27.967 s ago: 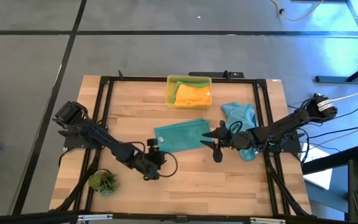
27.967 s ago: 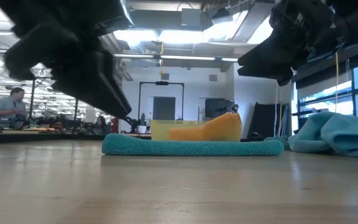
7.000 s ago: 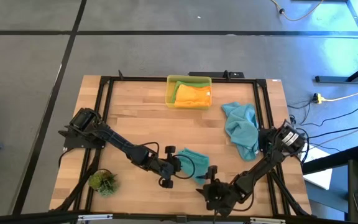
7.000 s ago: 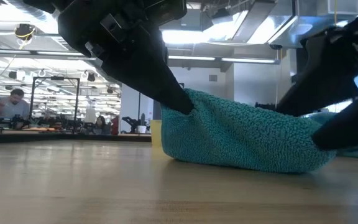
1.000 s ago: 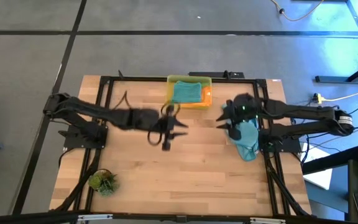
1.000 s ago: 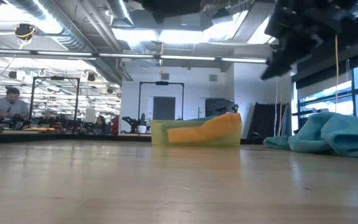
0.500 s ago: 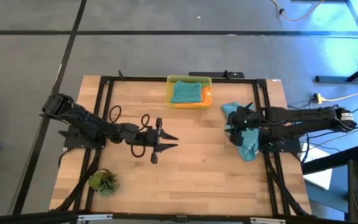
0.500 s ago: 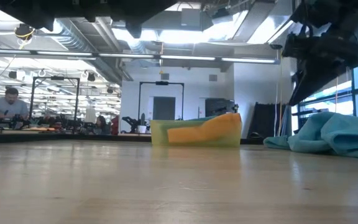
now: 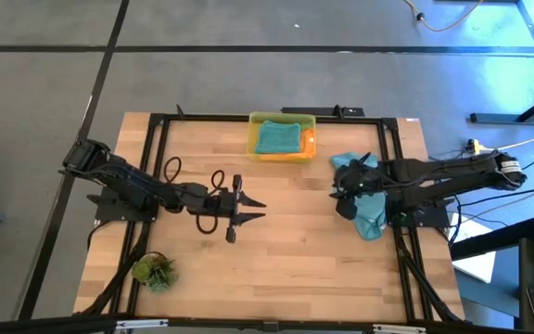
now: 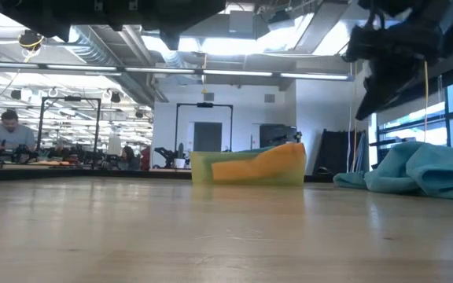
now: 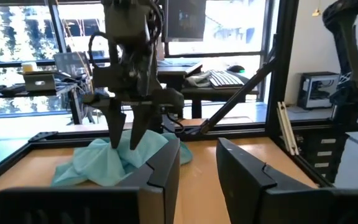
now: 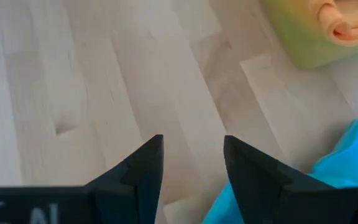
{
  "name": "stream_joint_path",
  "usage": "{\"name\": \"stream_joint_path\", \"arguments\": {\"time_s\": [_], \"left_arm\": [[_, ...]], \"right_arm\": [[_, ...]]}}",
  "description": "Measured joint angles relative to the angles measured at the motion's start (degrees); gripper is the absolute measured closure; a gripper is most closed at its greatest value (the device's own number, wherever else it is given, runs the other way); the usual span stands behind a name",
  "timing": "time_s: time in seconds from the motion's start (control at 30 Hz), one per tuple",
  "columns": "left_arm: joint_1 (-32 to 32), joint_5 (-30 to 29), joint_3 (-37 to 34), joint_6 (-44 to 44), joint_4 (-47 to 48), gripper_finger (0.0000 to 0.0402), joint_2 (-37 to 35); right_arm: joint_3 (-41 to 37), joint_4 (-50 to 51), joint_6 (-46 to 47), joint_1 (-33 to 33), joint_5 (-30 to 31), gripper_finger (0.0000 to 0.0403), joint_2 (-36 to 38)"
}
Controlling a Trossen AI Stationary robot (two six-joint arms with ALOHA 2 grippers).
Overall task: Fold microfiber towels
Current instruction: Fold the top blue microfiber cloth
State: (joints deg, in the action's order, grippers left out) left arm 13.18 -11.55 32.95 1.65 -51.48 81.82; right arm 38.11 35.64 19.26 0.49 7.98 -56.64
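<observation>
A crumpled teal towel point(image 9: 369, 209) lies in a heap at the table's right side, also seen in the low view point(image 10: 423, 173) and the left wrist view point(image 11: 114, 163). My right gripper point(image 9: 341, 199) hangs open over its left edge, slanting down, with bare wood between its fingers point(image 12: 192, 167). A folded teal towel point(image 9: 278, 137) rests on an orange towel point(image 9: 308, 141) inside the yellow bin point(image 9: 253, 148). My left gripper point(image 9: 246, 206) is open and level above mid-table, pointing toward the right edge, holding nothing point(image 11: 197, 168).
The yellow bin point(image 10: 246, 167) stands at the far middle of the table. A small green plant tuft point(image 9: 154, 272) sits at the near left corner. Black frame rails point(image 9: 156, 167) run along the table's sides. Bare wood point(image 9: 295, 250) lies between the grippers and toward the near edge.
My left gripper has drawn back from near the bin toward the table's near and left side and risen, tipping to level, then kept still. My right gripper has swung slightly toward the near edge over the crumpled teal towel and rolled. The folded teal towel has moved from mid-table into the yellow bin.
</observation>
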Motion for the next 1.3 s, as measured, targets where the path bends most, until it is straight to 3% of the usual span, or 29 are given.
{"name": "stream_joint_path", "arguments": {"time_s": [0.27, 0.47, 0.77, 1.3], "left_arm": [[0.0, 0.1, 0.0, -2.0, 0.0, 0.0305, 0.0], [0.3, 0.3, 0.0, -2.8, -0.2, 0.0305, 0.0], [0.9, 0.3, 0.0, -3.0, 0.0, 0.0305, 0.0], [0.9, 0.3, 0.0, -4.5, 0.3, 0.0305, 0.0]], "right_arm": [[7.6, 13.2, 1.8, 0.3, -2.1, 0.0232, -10.8], [9.7, 15.8, 1.7, 1.4, -2.6, 0.0232, -16.2], [10.6, 27.0, 8.7, 1.5, -2.6, 0.0232, -17.6], [10.3, 25.7, 16.8, 8.5, -2.5, 0.0232, -18.4]]}}
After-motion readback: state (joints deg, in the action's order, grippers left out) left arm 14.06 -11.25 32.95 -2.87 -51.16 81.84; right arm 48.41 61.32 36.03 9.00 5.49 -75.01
